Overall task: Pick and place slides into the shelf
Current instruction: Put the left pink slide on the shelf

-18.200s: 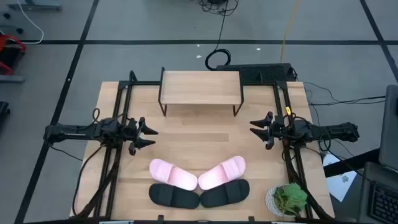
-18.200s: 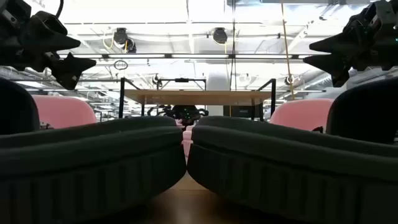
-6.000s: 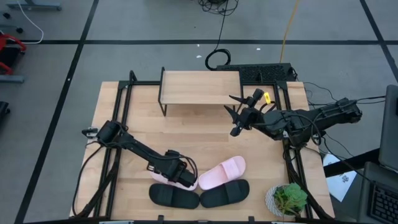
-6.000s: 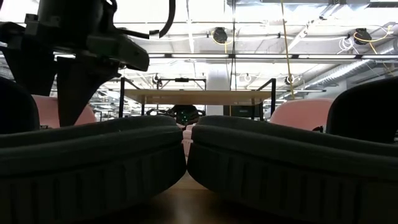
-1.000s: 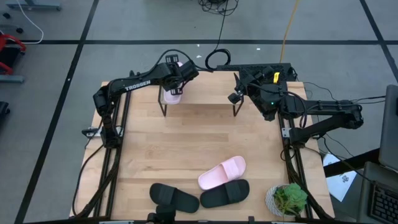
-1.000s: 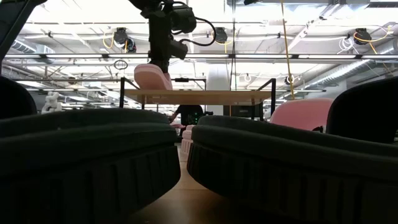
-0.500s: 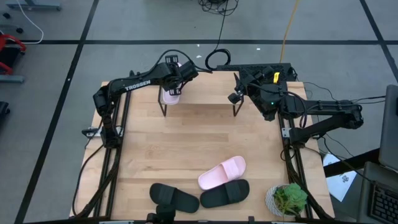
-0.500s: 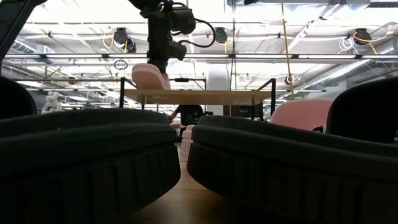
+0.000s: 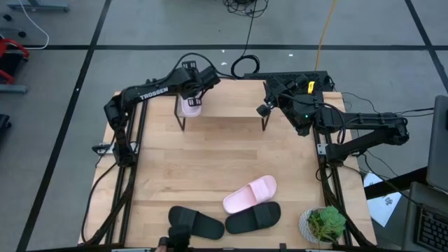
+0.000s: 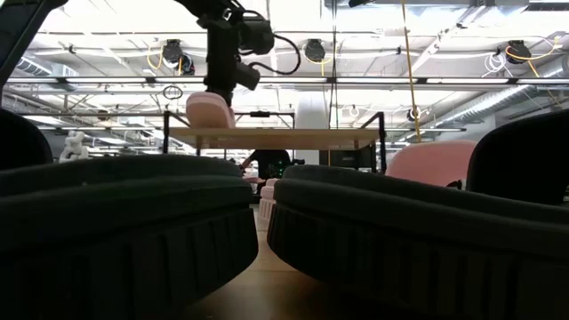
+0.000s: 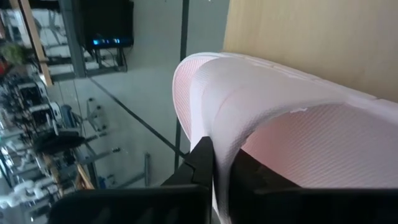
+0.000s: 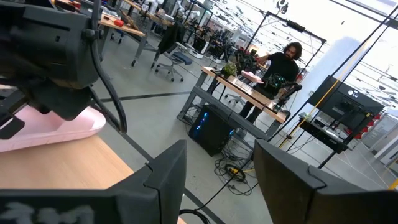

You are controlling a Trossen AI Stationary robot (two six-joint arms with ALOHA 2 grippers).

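Slides lie in two places: one pale pink slide (image 9: 190,106) sits on the left end of the low light-wood shelf (image 9: 231,98) with thin black legs, pinched at its strap by the left gripper (image 9: 195,85). Another pink slide (image 9: 250,194) and two black slides (image 9: 224,220) rest near the front edge of the large wooden tabletop (image 9: 210,154), whose middle is bare. Beyond lies grey floor with cables. The right gripper (image 9: 264,106) hovers partly open at the shelf's right end, holding nothing.
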